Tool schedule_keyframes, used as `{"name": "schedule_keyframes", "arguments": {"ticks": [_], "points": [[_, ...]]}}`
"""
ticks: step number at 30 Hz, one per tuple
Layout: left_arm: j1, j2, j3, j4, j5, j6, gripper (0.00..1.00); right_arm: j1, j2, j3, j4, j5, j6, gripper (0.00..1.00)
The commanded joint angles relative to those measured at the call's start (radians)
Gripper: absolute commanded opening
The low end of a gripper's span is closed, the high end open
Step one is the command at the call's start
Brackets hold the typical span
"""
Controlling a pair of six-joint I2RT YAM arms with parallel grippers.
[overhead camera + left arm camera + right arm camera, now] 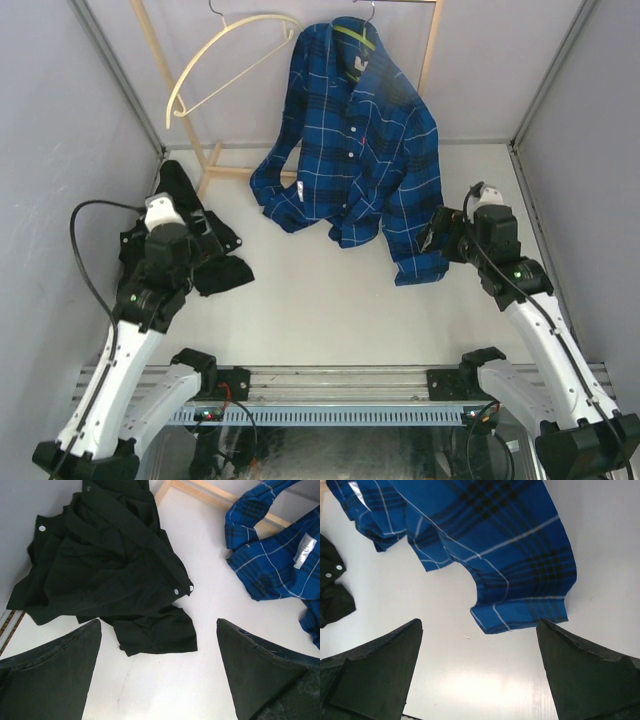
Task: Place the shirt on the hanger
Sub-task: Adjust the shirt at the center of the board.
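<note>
top external view
left gripper (pixel 163 196): fingers spread, over the black garment (pixel 200 255); contact cannot be told
right gripper (pixel 441 238): just beside the plaid shirt's (pixel 355 150) sleeve cuff; contact cannot be told
shirt: collar hung on the lime-green hanger (pixel 355 38), well beyond both grippers; its lower part trails on the table (pixel 320 300)

left wrist view
fingers (pixel 55 665): wide apart, holding nothing
black garment (pixel 110 570): ahead of the fingertips, not gripped
shirt (pixel 280 565): ahead, past the right-hand finger

right wrist view
fingers (pixel 580 670): wide apart, nothing between them
shirt (pixel 510 545): sleeve cuff just ahead of the fingertips, ungripped
</note>
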Motion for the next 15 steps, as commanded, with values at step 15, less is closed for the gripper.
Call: {"name": "schedule_keyframes", "arguments": {"ticks": [15], "points": [[0.007, -0.098, -0.086, 0.087, 0.027, 0.054, 1.00, -0.066, 0.006, -0.382, 0.373, 0.058, 0.071, 1.00]]}}
